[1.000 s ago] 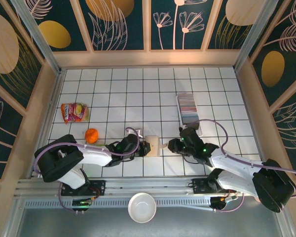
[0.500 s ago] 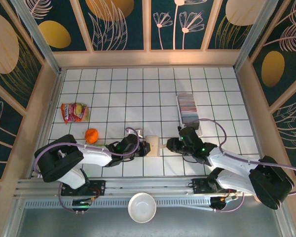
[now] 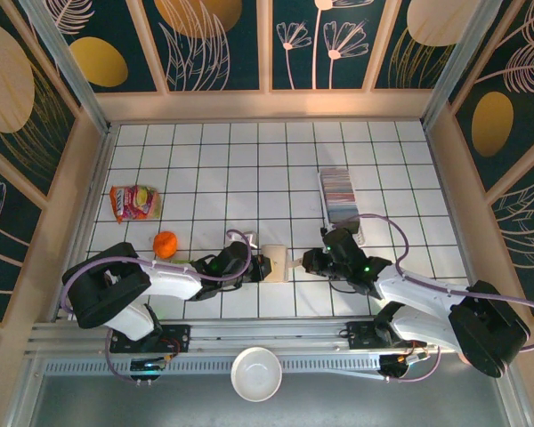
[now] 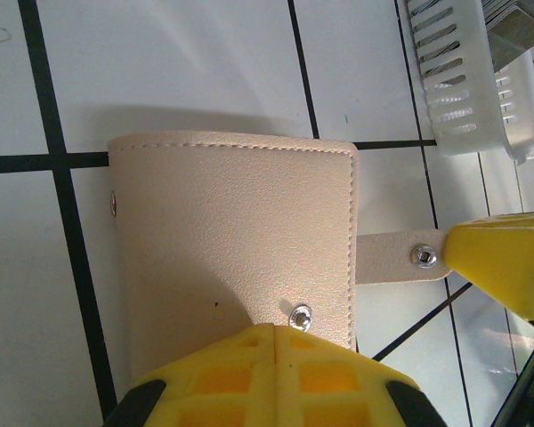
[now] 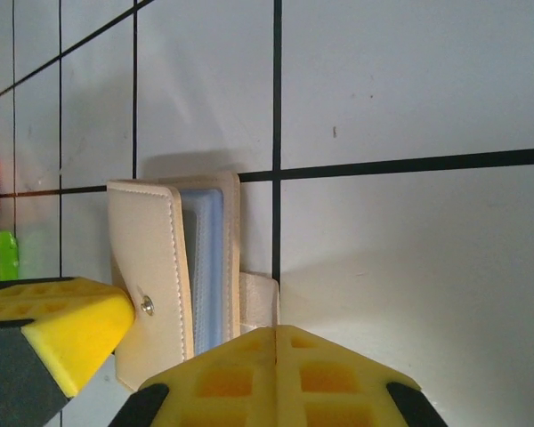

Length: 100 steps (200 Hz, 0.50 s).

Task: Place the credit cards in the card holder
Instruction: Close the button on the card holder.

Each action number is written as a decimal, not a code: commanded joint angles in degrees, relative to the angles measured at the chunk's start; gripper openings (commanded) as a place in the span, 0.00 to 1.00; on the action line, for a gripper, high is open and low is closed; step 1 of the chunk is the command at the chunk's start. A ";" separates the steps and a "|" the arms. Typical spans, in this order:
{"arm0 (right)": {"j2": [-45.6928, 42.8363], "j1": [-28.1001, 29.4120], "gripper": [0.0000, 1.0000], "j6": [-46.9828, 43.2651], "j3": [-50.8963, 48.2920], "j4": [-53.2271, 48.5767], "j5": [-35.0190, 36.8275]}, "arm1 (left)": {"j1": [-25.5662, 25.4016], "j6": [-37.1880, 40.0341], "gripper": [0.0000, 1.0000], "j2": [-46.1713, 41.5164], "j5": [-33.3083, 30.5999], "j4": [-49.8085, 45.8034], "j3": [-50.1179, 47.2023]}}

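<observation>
The tan card holder (image 3: pixel 275 264) lies on the white tiles between my two grippers. Its cover (image 4: pixel 240 222) is closed, and its snap strap (image 4: pixel 393 259) sticks out to the right. From the side, its bluish clear sleeves (image 5: pixel 205 267) show between the covers. My left gripper (image 4: pixel 276 331) is shut, with its tips on the holder's cover beside a snap stud. My right gripper (image 5: pixel 276 331) is shut too, with its tips on the end of the strap (image 5: pixel 260 301). The credit cards (image 3: pixel 340 190) stand packed in a row inside a clear tray (image 4: pixel 463 84) behind my right arm.
A red-and-yellow snack packet (image 3: pixel 133 203) and an orange fruit (image 3: pixel 165 244) lie on the left of the table. A white bowl (image 3: pixel 255 374) sits below the near rail. Wooden walls close in the tiled floor.
My right gripper's jaws have closed at the strap, and that arm has edged slightly left. The left gripper and the card holder have stayed where they were.
</observation>
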 commanded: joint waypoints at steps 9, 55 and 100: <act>-0.16 -0.14 0.00 0.89 0.21 2.97 -2.40 | -0.27 0.56 0.00 0.02 -0.95 -2.63 -1.26; 2.17 1.52 0.00 3.52 0.98 10.36 -6.56 | -0.27 0.21 0.00 -0.15 -0.90 -1.57 -1.90; 10.73 4.76 0.00 3.67 4.36 14.45 -7.91 | -0.27 -0.06 0.00 0.13 -0.54 -0.57 -2.08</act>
